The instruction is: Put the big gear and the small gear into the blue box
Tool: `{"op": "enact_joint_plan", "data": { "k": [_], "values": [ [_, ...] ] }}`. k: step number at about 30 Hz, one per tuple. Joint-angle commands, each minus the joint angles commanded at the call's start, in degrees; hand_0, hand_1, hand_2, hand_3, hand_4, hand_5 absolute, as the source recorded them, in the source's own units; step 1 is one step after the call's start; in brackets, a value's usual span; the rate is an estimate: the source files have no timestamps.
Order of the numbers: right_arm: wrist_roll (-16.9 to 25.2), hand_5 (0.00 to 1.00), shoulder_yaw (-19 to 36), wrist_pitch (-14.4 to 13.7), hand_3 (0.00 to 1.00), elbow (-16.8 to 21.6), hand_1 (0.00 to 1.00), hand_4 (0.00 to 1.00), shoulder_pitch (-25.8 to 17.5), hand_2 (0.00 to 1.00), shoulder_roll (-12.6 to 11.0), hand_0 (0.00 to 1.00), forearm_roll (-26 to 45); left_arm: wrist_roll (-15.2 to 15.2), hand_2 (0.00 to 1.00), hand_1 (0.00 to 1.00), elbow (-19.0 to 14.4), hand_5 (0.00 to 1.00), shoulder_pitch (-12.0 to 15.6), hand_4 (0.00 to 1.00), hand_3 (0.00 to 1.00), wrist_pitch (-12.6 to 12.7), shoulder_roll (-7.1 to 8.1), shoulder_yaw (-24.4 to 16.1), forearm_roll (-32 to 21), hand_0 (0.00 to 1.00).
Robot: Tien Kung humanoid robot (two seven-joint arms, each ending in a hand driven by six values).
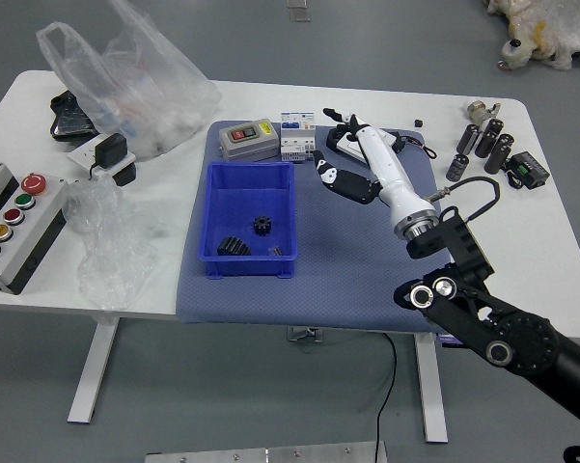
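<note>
Inside the blue plastic box (210, 214) lie two black toothed gears, one big (234, 247), one small (262, 225). Right of its rim, the robot's white-and-black right hand (376, 174) hangs open, empty.

A grey case (248, 141) beside small boxes (297, 137), clear bags (140, 92) (crumpled) to the left

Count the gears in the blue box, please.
2 are clear: big gear at the near left, small gear farther back, right of it; a dark item near the right wall is unclear.
</note>
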Motion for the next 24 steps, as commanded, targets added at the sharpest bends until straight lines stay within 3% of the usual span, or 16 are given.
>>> {"op": "enact_joint_plan", "data": {
  "k": [2,3,11,18,24],
  "values": [
    [3.48,0.35,2.89,0.9,0.78,0.36,0.78,0.721,-3.17,0.802,-0.41,0.784,4.47,-0.22,0.548,0.576,0.0,0.275,0.02,0.713,0.677,-0.01,0.02,0.31,-0.38,0.625],
    [5.41,0.431,4.46,1.63,0.697,0.41,0.726,0.74,-5.0,0.738,-0.81,0.768,6.88,-0.36,0.548,0.576,0.0,0.276,0.05,0.713,0.677,-0.02,0.07,0.47,-0.56,0.624],
    [16.67,0.459,10.51,5.06,0.682,-0.09,0.716,0.743,-15.4,0.73,-2.31,0.766,24.27,-0.93,0.544,0.564,0.0,0.276,-0.4,0.713,0.677,-0.21,0.26,1.38,-0.89,0.625],
    [19.83,0.474,11.93,6.2,0.665,-0.22,0.668,0.744,-16.36,0.704,-2.12,0.734,34.77,-1.57,0.545,0.561,0.0,0.276,-1.62,0.714,0.677,-0.31,0.33,2.5,-0.73,0.624],
    [20.72,0.491,13.14,7.09,0.652,-1.22,0.625,0.745,-16.66,0.664,-1.89,0.701,40.32,-3.67,0.547,0.573,-0.24,0.277,-2.28,0.714,0.678,-0.46,0.96,7.01,-4.11,0.624]
  ]
}}
